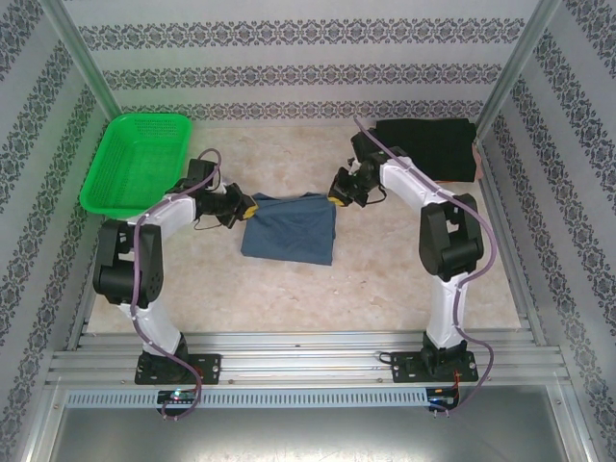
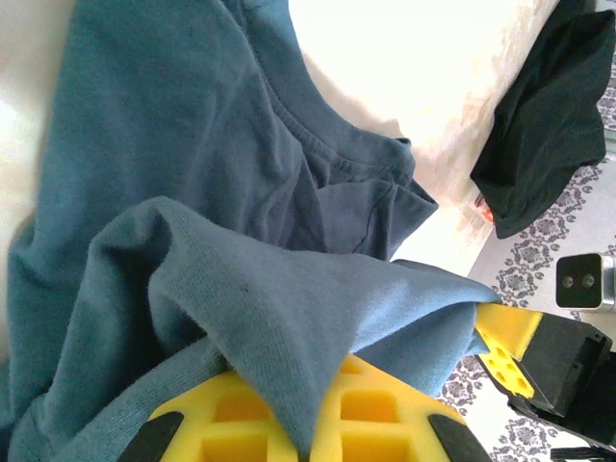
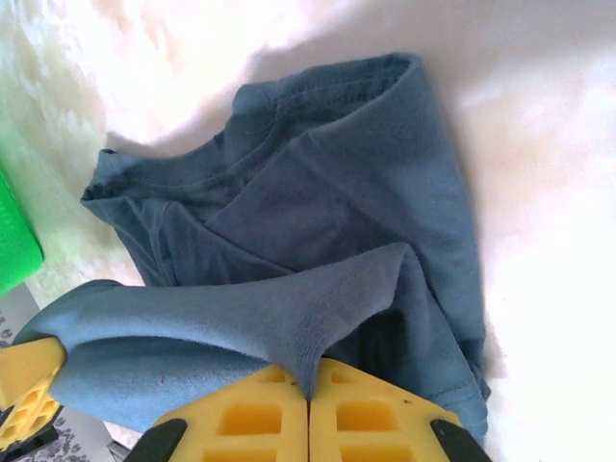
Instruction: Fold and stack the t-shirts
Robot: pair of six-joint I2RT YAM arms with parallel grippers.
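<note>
A slate-blue t-shirt (image 1: 289, 229) lies partly folded at the table's middle. My left gripper (image 1: 246, 206) is shut on its upper left edge, and the cloth (image 2: 260, 318) runs up out of the yellow pads (image 2: 385, 414). On the shirt's upper right edge my right gripper (image 1: 339, 190) is shut too, with a pinch of fabric (image 3: 318, 327) between its pads (image 3: 250, 419). Both hold the edge stretched between them, a little above the rest of the shirt. A black t-shirt (image 1: 428, 146) lies folded at the back right, also in the left wrist view (image 2: 553, 115).
A bright green lattice basket (image 1: 135, 162) stands at the back left, its corner (image 3: 14, 250) showing in the right wrist view. Patterned walls and metal posts close in the table on three sides. Bare tabletop (image 1: 318, 298) lies in front of the blue shirt.
</note>
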